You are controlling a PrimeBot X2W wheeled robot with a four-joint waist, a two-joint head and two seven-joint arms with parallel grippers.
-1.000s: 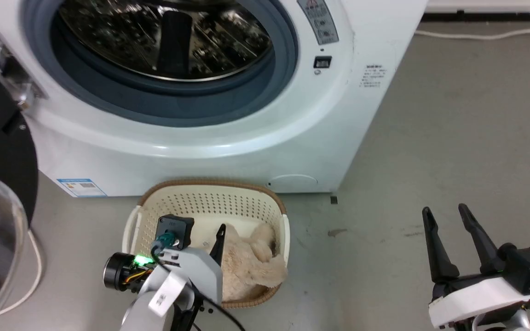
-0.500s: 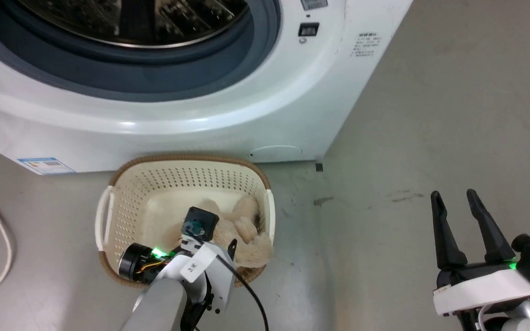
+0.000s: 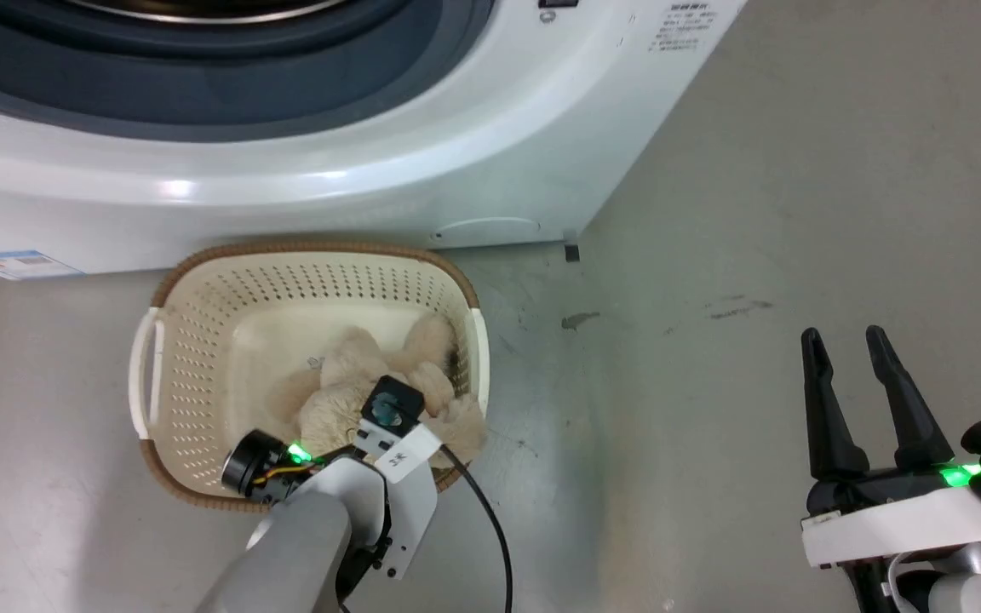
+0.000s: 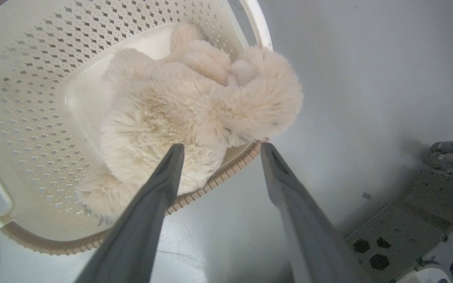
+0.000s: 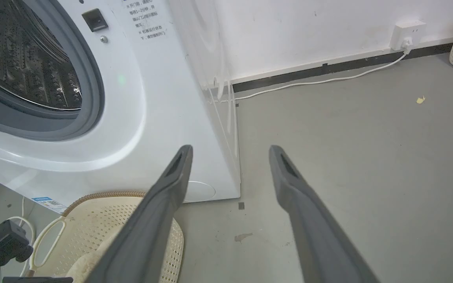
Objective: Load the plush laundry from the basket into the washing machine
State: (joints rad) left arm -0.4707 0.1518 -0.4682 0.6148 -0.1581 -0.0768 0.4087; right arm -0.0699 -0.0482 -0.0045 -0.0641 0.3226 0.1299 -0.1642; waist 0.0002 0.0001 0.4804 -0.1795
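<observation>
Over basket (image 4: 22, 98) near corner, left end effector (image 4: 222, 146) spread wide, empty; plush laundry (image 4: 179, 102) lies just ahead in basket's right half, bunched, long axis unclear; left nearer, right end effector (image 3: 848, 340) also spread, empty, well apart

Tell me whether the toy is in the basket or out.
In. The toy lies on the basket floor, one end over its rim; the left hand is open over it.

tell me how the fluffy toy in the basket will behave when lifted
The plush toy looks soft and slumped, so it will probably sag when lifted. Its shaggy fur may slip unless the left gripper pinches deep.
</observation>
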